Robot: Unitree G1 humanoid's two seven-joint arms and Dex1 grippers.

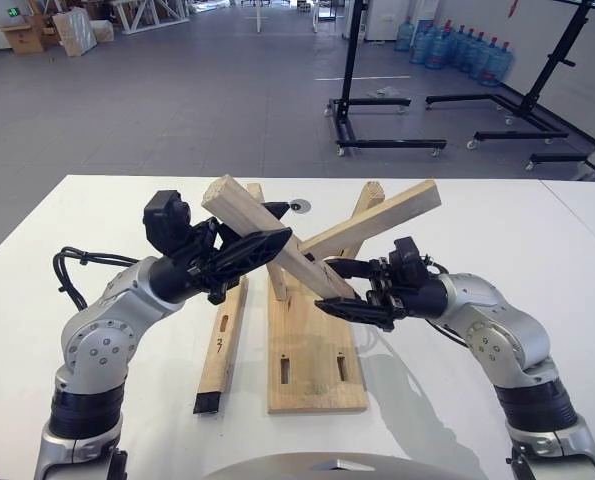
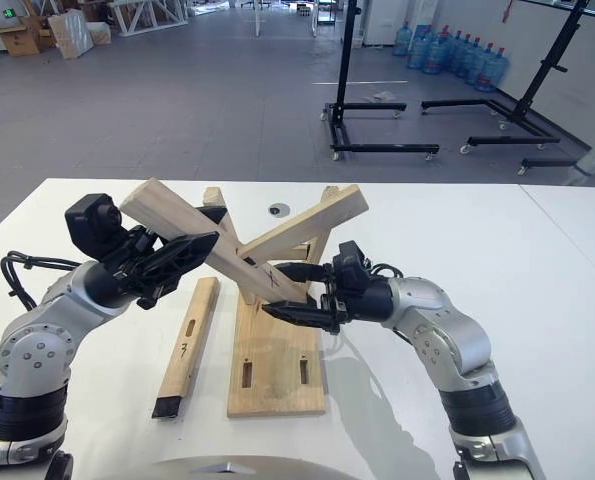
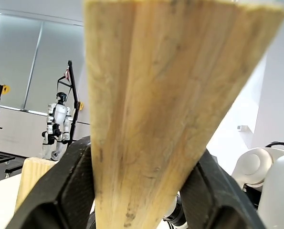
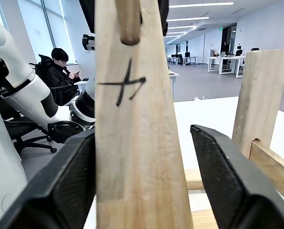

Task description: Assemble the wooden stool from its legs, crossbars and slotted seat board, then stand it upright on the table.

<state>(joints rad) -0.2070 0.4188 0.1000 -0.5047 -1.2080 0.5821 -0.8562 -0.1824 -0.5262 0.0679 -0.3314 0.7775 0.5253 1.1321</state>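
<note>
Flagging risks, head view first. The left tool is clamped on a leg held slanted above the table's middle. The leg's low end sits between the spread fingers of the right tool, over the far end of the seat board. A crossbar joins it in a T. Likely failure: the arms pull at different angles, the joint binds or pops apart, and the low end misses its slot. The seat board lies flat toward the near edge with nothing holding it, so a sideways push could skid it into the loose bar just beside it. The table is white. Behind it are grey floor, black wheeled stands and water bottles.

Left wrist view: both pads press on the leg. Smooth wood could twist in that grip. Tall windows behind.

Right wrist view: the leg carries a pen cross and a dowel. One pad stands off with a gap, so there's no real hold here and I judge it could slip. A second leg is near.
</note>
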